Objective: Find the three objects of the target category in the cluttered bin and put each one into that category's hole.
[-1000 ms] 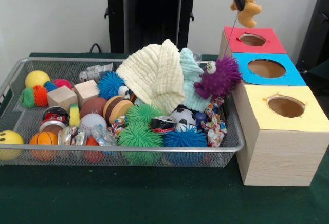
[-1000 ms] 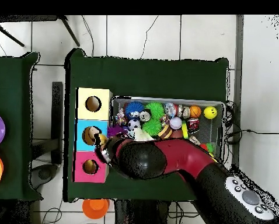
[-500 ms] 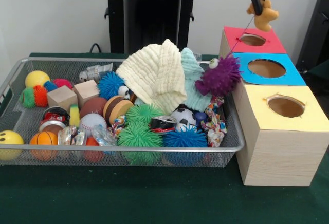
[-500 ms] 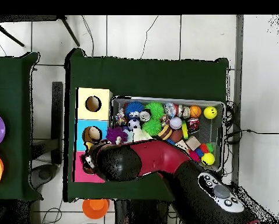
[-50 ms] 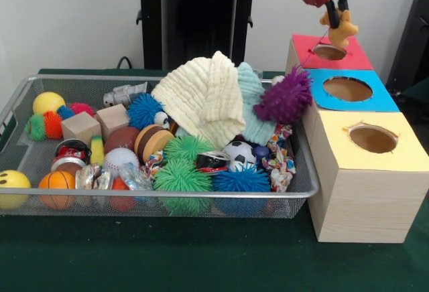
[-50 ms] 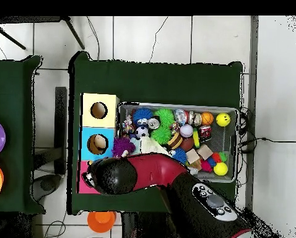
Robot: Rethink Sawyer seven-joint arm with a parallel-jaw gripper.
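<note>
My gripper hangs at the top right, shut on a small orange plush toy. The toy dangles just above the round hole of the red-topped box. A thin string runs from the toy down towards a purple fuzzy plush that leans on the bin's right rim. In the overhead view the arm covers most of the red box and hides the gripper and the toy.
A blue-topped box and a yellow-topped box stand in a row in front of the red one. The wire bin holds cloths, spiky balls, wooden blocks and several other balls.
The gripper has carried the orange toy rightwards and down to over the red box's hole. The purple plush has turned so its eye only partly shows.
</note>
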